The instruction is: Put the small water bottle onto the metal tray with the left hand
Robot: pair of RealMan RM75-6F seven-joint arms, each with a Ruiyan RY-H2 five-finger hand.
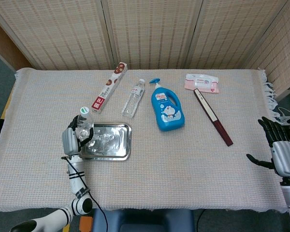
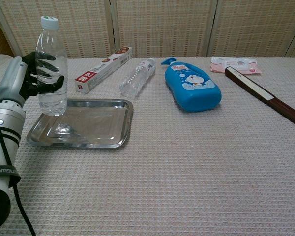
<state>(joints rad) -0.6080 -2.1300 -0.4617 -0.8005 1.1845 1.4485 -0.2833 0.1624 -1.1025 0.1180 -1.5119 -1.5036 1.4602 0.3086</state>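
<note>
The left hand (image 2: 37, 78) wraps around the middle of the small water bottle (image 2: 51, 66) and holds it upright, cap up, over the near-left part of the metal tray (image 2: 103, 130). In the chest view the bottle's base hangs just above the tray floor, with its reflection below, so it does not seem set down yet. The upright hold looks chosen so the base can meet the flat tray squarely and stand alone once the fingers let go. Gripping it mid-body leaves the base clear for landing.

The right hand (image 1: 280, 150) hovers above the right edge of the surface (image 2: 196, 172), well apart from the left hand, fingers spread and holding nothing, out of the way of a one-handed job.

Beyond the left hand lie one long foil box (image 2: 102, 69), one second clear bottle (image 2: 137, 77) on its side, and one blue pump bottle (image 2: 191, 87). Further toward the right hand are one pink wipes pack (image 2: 235, 64) and one dark folded fan (image 2: 265, 97). That makes two water bottles, one tray and one each of the rest.
</note>
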